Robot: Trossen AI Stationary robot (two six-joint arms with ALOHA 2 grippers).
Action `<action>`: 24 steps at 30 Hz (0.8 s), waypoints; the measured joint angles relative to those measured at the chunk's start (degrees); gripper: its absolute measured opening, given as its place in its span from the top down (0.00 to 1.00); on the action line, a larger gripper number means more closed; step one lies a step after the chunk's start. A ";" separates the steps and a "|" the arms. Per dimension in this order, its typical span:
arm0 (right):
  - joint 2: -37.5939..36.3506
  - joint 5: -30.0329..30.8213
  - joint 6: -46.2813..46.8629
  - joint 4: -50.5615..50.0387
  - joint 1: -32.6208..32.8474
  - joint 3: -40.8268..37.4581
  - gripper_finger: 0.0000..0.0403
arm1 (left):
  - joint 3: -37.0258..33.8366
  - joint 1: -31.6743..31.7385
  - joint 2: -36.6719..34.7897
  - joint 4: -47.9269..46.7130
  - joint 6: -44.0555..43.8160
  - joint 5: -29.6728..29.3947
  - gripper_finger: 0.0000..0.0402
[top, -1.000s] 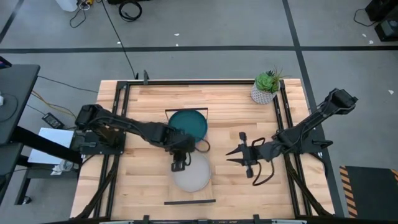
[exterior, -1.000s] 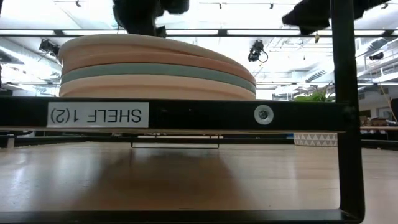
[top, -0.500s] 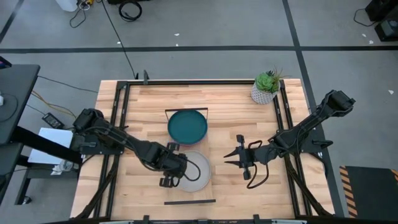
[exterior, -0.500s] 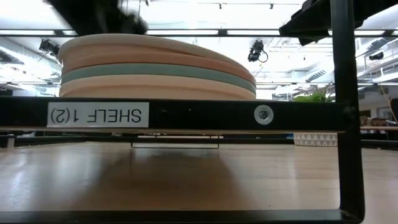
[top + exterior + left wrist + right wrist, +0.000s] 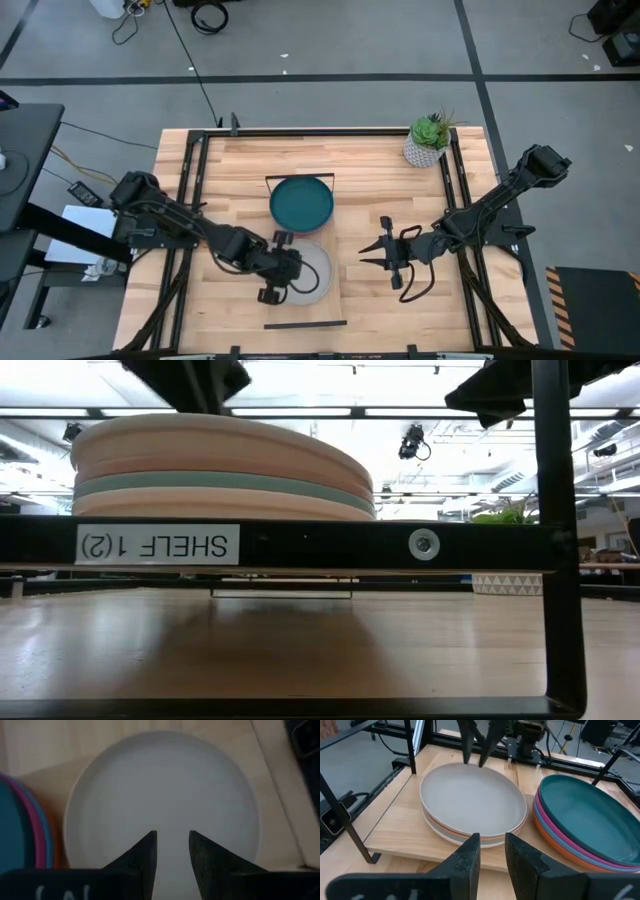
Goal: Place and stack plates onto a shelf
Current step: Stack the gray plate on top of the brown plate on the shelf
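Note:
Two stacks of plates stand on the light-wood shelf [image 5: 395, 837]. The near stack [image 5: 220, 470] has a pale grey plate [image 5: 312, 272] on top, also in the right wrist view [image 5: 475, 795] and the left wrist view [image 5: 165, 785]. The far stack [image 5: 301, 202] has a dark teal plate on top [image 5: 590, 815]. My left gripper [image 5: 285, 270] is open, pointing down over the pale grey plate's left part [image 5: 474, 764]. My right gripper [image 5: 364, 253] is open and empty, right of the near stack. My left gripper comes from above, its fingertips [image 5: 466, 762] pointing down at the pale grey plate's left rim [image 5: 455, 766]. The two tips stand side by side along the rim. I cannot tell whether they touch the plate. The plate lies flat on its stack.
A small potted plant [image 5: 428, 140] stands at the table's far right corner. Thin black frames [image 5: 305, 324] close the shelf's two short ends. Bare tabletop lies on both sides of the shelf.
My left gripper has gone from the near stack's far side toward the table's left and near edges, to the stack's left rim. In the last half second the whole near stack has slid a little toward the table's left edge, staying flat on the shelf.

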 joint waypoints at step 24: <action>0.00 1.27 0.31 -0.78 -1.65 0.00 0.76 | -17.49 -5.93 -2.55 32.79 -3.15 3.81 0.83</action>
